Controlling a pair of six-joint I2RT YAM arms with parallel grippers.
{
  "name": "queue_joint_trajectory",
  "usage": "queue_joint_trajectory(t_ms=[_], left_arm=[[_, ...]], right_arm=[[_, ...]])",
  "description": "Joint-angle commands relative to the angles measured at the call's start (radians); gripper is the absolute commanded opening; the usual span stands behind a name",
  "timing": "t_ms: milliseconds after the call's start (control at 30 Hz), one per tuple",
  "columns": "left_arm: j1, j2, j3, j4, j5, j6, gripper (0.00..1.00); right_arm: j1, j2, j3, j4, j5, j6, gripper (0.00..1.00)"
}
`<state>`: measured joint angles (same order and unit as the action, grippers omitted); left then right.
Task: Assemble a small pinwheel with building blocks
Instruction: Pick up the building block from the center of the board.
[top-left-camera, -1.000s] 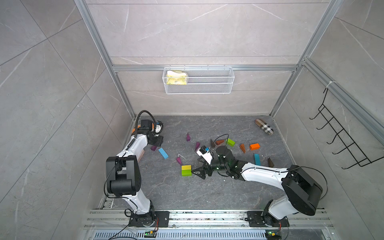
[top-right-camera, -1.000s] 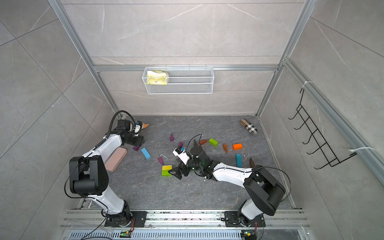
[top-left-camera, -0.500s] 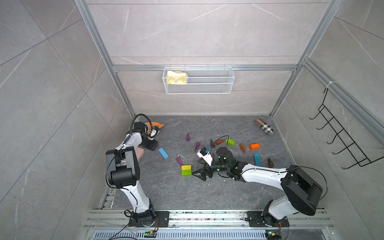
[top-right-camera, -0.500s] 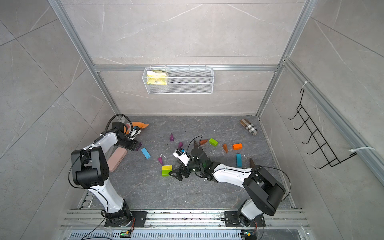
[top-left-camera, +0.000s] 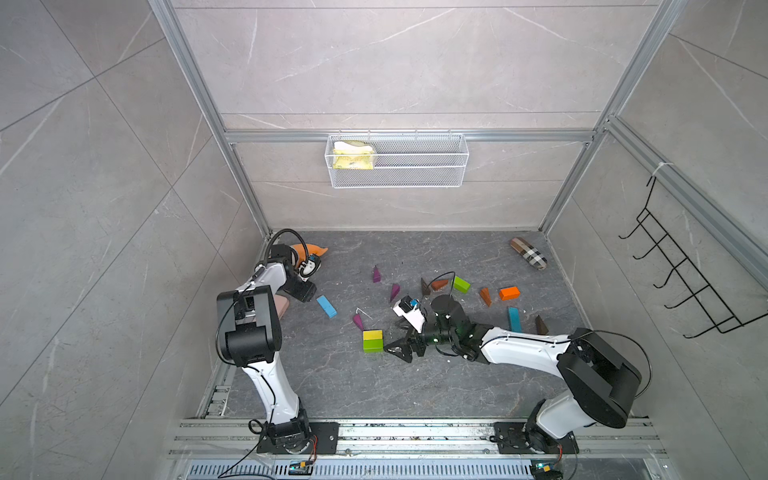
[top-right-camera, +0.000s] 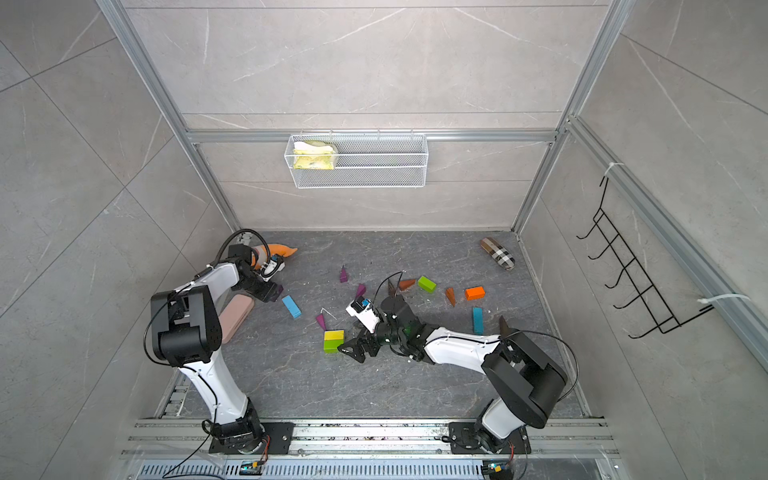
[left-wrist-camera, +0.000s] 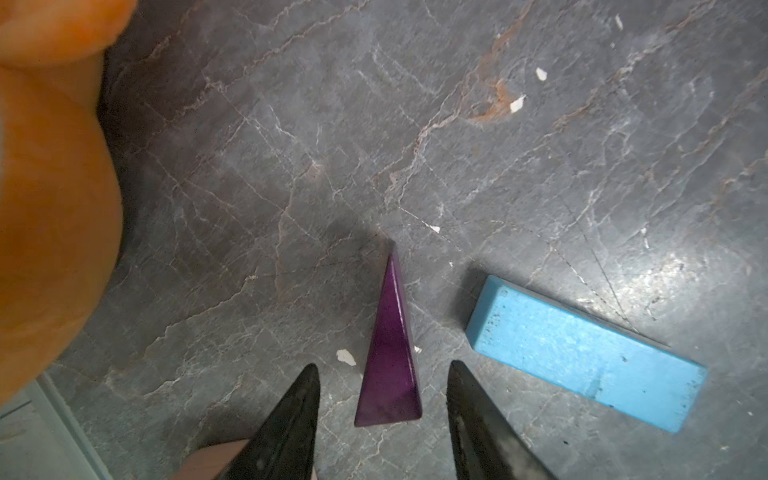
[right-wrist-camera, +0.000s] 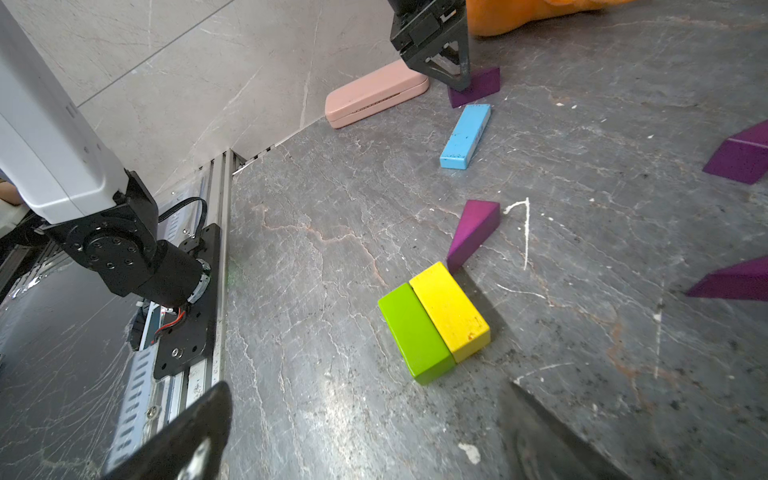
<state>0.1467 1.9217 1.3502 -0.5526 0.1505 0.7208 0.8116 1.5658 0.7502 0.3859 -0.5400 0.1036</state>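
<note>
Left gripper (left-wrist-camera: 383, 365) has dropped over left purple wedge (left-wrist-camera: 390, 332) — jaws apart, straddling it. Closing on tapered sides could squirt it into blue bar (left-wrist-camera: 582, 353). Right gripper (top-left-camera: 400, 337) gapes beside yellow-green pair (top-left-camera: 372, 340).

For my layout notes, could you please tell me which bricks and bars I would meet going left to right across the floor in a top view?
light-blue bar → yellow-and-green brick pair → green brick → orange brick. The other light-blue bar overlaps the orange brick sideways, so it is left out.
</note>
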Motion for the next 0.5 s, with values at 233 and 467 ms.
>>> queue_joint_trajectory(t_ms=[233, 467], left_arm=[[0.004, 0.027, 0.049, -0.047, 0.016, 0.064, 0.5], [0.004, 0.039, 0.049, -0.064, 0.006, 0.097, 0.5]], right_arm=[[0.006, 0.013, 0.025, -0.014, -0.012, -0.024, 1.0], [0.006, 0.016, 0.029, -0.017, -0.017, -0.025, 1.0]])
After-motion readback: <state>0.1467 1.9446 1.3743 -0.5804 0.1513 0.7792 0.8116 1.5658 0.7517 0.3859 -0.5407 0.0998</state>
